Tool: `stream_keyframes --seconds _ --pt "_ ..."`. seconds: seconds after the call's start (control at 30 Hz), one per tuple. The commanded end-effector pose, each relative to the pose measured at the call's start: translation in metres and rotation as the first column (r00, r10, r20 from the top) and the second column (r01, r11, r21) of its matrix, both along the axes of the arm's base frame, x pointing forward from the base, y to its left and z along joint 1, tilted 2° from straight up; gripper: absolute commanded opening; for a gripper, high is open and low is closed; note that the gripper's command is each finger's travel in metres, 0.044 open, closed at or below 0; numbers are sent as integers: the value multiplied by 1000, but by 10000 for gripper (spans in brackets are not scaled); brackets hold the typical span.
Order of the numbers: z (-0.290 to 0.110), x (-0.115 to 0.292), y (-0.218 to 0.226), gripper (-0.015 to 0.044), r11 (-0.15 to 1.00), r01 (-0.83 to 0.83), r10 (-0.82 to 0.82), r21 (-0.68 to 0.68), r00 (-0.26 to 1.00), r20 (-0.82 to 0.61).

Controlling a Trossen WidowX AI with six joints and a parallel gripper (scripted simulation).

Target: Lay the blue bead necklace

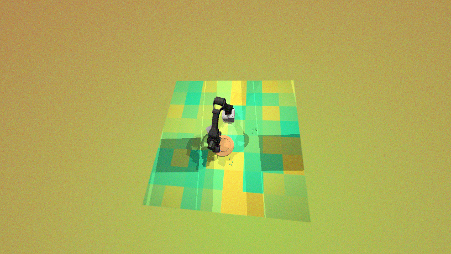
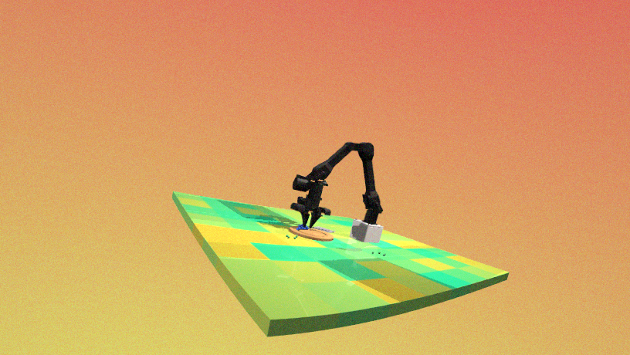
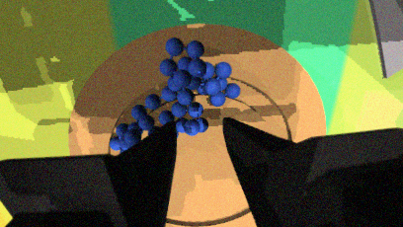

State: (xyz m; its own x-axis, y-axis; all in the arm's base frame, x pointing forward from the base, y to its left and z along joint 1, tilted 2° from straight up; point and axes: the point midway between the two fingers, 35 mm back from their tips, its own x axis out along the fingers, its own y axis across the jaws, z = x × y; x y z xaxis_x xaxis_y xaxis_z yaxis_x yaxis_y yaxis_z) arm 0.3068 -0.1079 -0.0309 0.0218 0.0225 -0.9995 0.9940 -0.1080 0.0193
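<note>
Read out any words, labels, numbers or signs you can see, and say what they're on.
None: no text can be read in any view.
The round tan wooden bead board, the blue bead necklace, the black tool and the grey base block carry no visible markings.

The arm [image 2: 368, 170] is matt black throughout, built of slim rounded links with thicker, blocky joint housings. It rises from a pale grey, box-shaped base [image 2: 374, 236]. A short black cylinder juts from the wrist housing just above the pincer [image 3: 200, 129], whose two fingers are black wedges narrowing to pointed tips.
</note>
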Motion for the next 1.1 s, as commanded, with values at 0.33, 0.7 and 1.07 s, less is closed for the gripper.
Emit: stream_keyframes --seconds 0.33,0.7,1.07 --pt "19 -1 0 440 1000 3 -3 4 1000 -5" --pt "20 -3 1 440 1000 3 -3 4 1000 -5" --pt "20 -3 1 440 1000 3 -3 4 1000 -5"
